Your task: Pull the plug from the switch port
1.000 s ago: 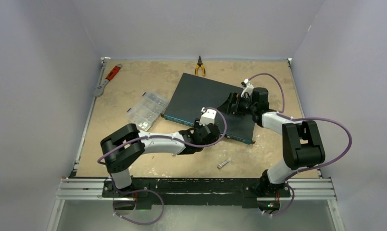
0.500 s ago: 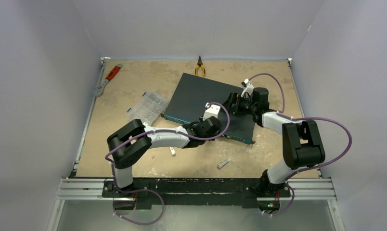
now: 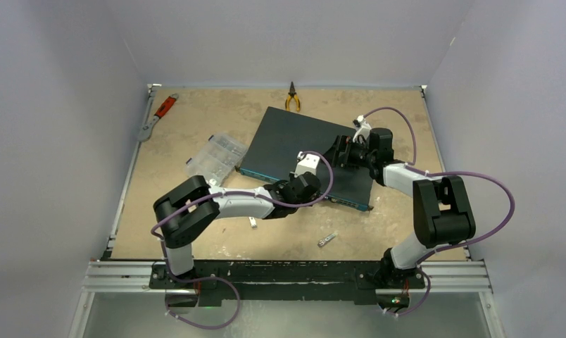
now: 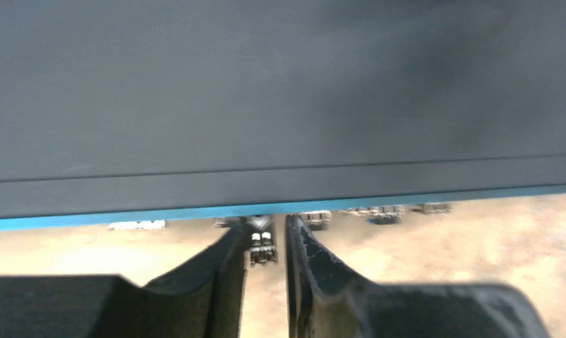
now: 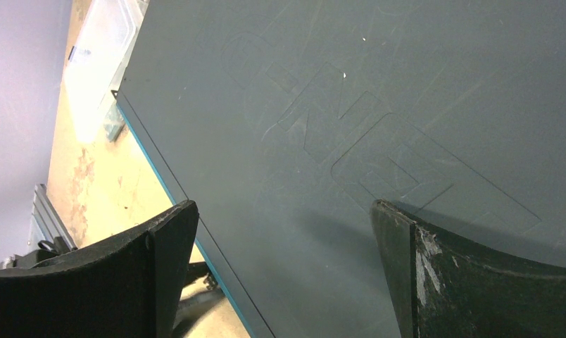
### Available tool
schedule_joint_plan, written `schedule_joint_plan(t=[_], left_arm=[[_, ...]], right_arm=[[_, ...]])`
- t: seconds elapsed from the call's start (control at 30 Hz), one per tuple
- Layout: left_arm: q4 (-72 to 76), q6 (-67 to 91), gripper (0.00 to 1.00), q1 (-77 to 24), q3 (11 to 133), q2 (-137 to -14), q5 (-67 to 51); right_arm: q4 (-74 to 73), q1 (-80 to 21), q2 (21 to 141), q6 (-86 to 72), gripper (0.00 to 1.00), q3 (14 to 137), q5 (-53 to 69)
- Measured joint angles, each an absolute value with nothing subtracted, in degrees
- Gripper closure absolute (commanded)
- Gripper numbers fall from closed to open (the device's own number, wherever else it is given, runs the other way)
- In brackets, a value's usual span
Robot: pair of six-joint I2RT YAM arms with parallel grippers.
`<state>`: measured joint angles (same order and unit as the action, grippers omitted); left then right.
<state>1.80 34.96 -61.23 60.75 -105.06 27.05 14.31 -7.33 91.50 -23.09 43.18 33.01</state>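
Observation:
The switch [image 3: 294, 141] is a flat dark-teal box lying mid-table, its blue-edged port face towards me. In the left wrist view its top [image 4: 280, 91] fills the frame, with the blue edge [image 4: 407, 197] below it. A small dark and silvery plug [image 4: 263, 246] sticks out from under that edge. My left gripper [image 4: 267, 236] straddles the plug with its jaws narrow; the plug lies against the left finger [image 4: 224, 267] and a thin gap shows on the other side. From above, the left gripper [image 3: 306, 184] is at the front face. My right gripper [image 3: 342, 152] rests wide open on the switch top [image 5: 350, 141].
A clear plastic compartment box [image 3: 214, 159] lies left of the switch. Yellow-handled pliers [image 3: 292, 98] lie at the back, and a red-handled wrench [image 3: 158, 115] lies at the back left. Two small loose connectors [image 3: 253, 222] [image 3: 327, 239] lie on the table in front.
My left arm has shifted a little forward and right, its gripper still at the switch's front edge. This uncovered a small connector on the table. The right arm has not moved.

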Motion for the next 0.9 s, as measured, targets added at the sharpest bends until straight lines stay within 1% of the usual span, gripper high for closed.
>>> schedule_joint_plan(t=[0.03, 0.07, 0.17, 0.2, 0.3, 0.6, 0.67, 0.87, 0.9], left_arm=[[2.5, 35.1, 0.96, -61.2, 60.2, -104.8, 27.0], [2.6, 35.2, 0.92, -61.2, 59.5, -104.3, 27.5], [4.1, 36.2, 0.69, -60.8, 57.5, -103.6, 27.2], [4.8, 36.4, 0.65, -60.9, 56.9, -103.3, 27.1], [4.7, 36.8, 0.64, -60.8, 55.0, -101.7, 27.2], [4.8, 36.4, 0.67, -60.9, 54.7, -101.2, 26.9], [4.8, 36.2, 0.73, -60.9, 54.9, -101.5, 26.7], [5.0, 35.3, 1.0, -60.9, 56.7, -103.3, 25.8], [4.8, 35.2, 1.0, -60.9, 56.7, -103.3, 25.8]], right_arm=[[14.3, -7.3, 91.5, -23.1, 0.01, 43.2, 33.0], [14.3, -7.3, 91.5, -23.1, 0.02, 43.2, 33.0], [14.3, -7.3, 91.5, -23.1, 0.01, 43.2, 33.0], [14.3, -7.3, 91.5, -23.1, 0.01, 43.2, 33.0], [14.3, -7.3, 91.5, -23.1, 0.01, 43.2, 33.0], [14.3, -7.3, 91.5, -23.1, 0.01, 43.2, 33.0], [14.3, -7.3, 91.5, -23.1, 0.01, 43.2, 33.0], [14.3, -7.3, 91.5, -23.1, 0.01, 43.2, 33.0], [14.3, -7.3, 91.5, -23.1, 0.01, 43.2, 33.0]])
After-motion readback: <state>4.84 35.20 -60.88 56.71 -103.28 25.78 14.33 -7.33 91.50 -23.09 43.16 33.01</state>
